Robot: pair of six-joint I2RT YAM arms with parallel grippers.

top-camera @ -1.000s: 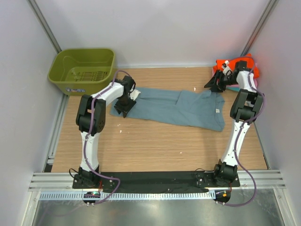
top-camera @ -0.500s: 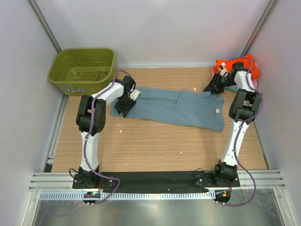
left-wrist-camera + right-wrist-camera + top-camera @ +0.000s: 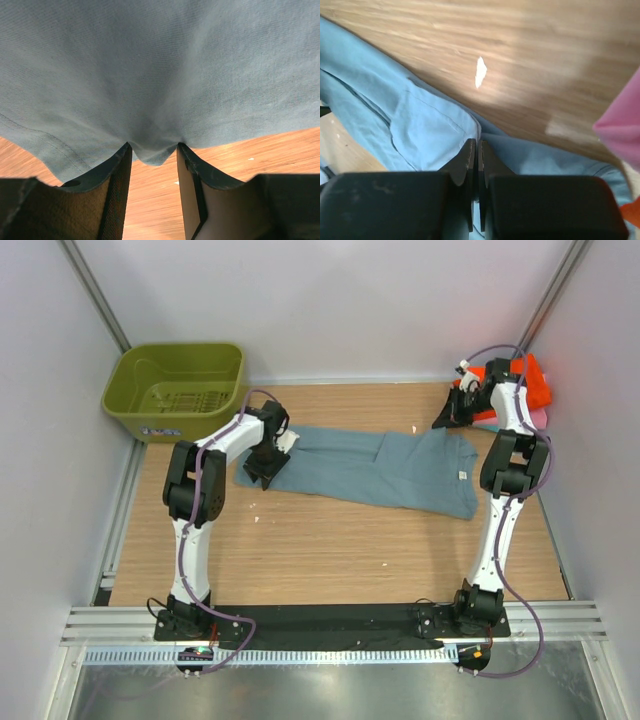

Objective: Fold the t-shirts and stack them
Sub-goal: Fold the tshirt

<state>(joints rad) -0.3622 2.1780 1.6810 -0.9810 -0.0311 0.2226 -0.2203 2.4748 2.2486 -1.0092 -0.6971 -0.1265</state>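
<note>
Olive-green basket sits well off behind and to the left of the left claw, in the back corner by the white wall, with its slotted floor showing and a label on its near side. The wooden table runs under both claws. Over at the right claw there's a white fleck on bare wood, just beyond the tips. A pale speck lies on the near side of the left claw. One more speck lies between the two claws, nearer the black base plate.
</note>
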